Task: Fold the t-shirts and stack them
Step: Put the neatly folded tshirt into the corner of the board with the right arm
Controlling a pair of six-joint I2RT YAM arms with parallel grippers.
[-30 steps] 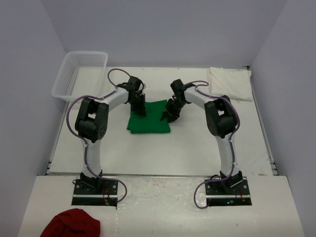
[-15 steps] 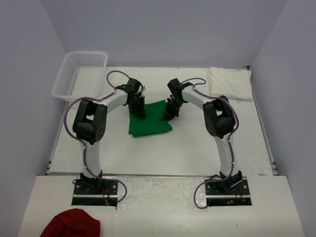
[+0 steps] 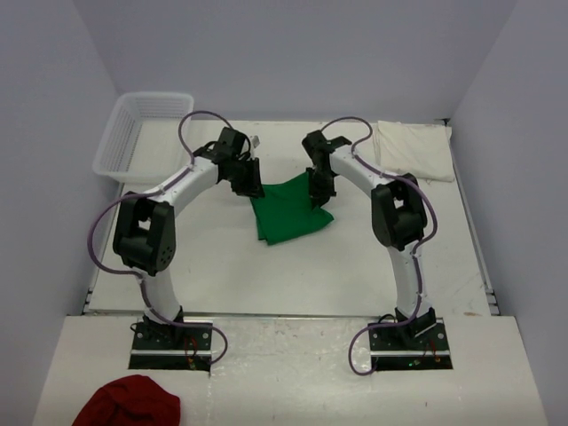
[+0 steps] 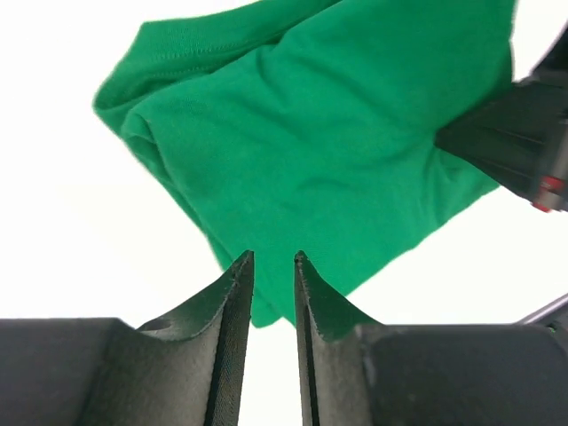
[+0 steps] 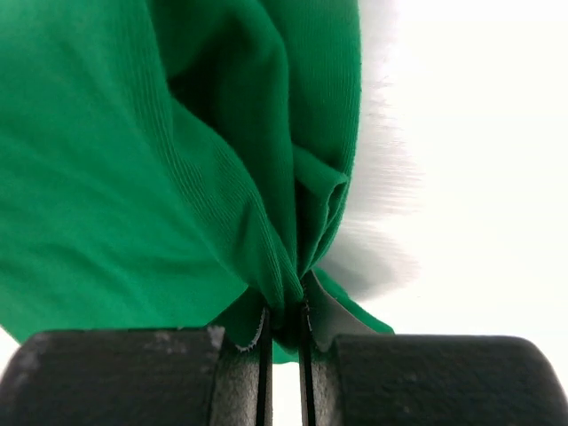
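The bright green t-shirt lies bunched on the table between my arms. It shows in the left wrist view and the right wrist view. My right gripper is shut on a gathered fold at the shirt's right edge. My left gripper sits at the shirt's far left corner; its jaws stand a little apart with green fabric and table showing between them. The cream-white t-shirt lies folded at the back right corner.
A white mesh basket stands at the back left. A dark red cloth lies on the near ledge by the left arm's base. The right gripper's body shows at the right edge of the left wrist view.
The right gripper has moved right and toward the back; the left has risen. The green shirt has been dragged right with the right gripper and has gone from a flat square to a skewed, bunched shape.
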